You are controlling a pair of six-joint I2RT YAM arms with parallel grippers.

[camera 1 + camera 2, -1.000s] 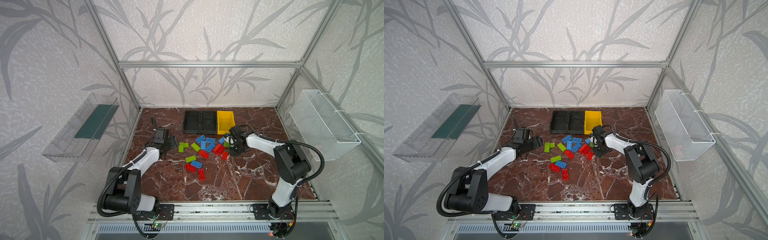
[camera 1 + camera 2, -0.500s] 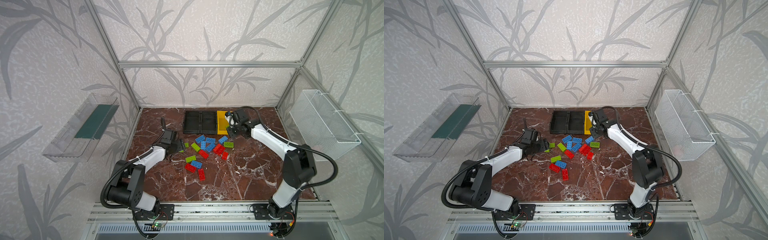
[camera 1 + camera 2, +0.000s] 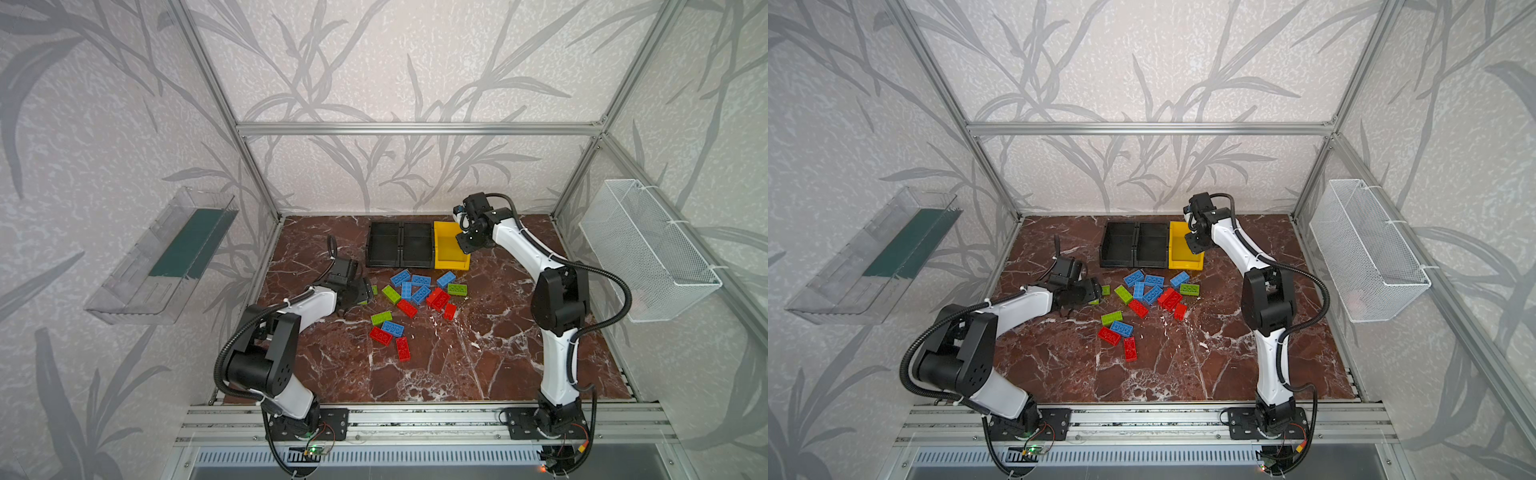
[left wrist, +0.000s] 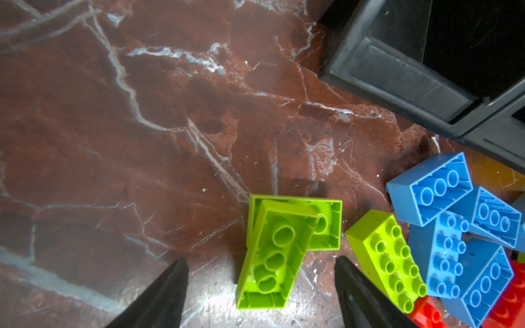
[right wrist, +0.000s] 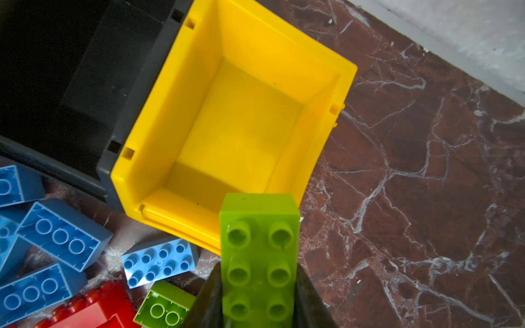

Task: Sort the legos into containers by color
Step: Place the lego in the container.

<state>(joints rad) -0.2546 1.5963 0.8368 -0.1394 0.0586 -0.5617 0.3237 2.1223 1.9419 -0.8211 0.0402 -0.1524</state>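
My right gripper (image 5: 258,269) is shut on a lime green lego (image 5: 260,241), held studs up above the near rim of the empty yellow container (image 5: 159,119), and it hangs at that bin's right side (image 3: 464,246). Two black containers (image 3: 399,245) stand to the left of the yellow one. My left gripper (image 4: 261,260) is open and low on the table. Its fingers straddle an upside-down green lego (image 4: 270,255) that lies on a second green one (image 4: 329,227), with gaps on both sides. Loose blue (image 3: 419,293), red (image 3: 436,298) and green (image 3: 457,289) legos lie in front of the bins.
A white wire basket (image 3: 648,249) hangs on the right wall and a clear tray (image 3: 166,257) on the left wall. Aluminium frame posts border the marble table (image 3: 457,365). A studs-up green brick (image 4: 389,261) and blue bricks (image 4: 437,187) lie just beside the left fingers.
The right arm lifted a green lego out of the pile and carried it back to the yellow container. The left gripper slid right to the green legos at the pile's left edge, jaws narrowing slightly.
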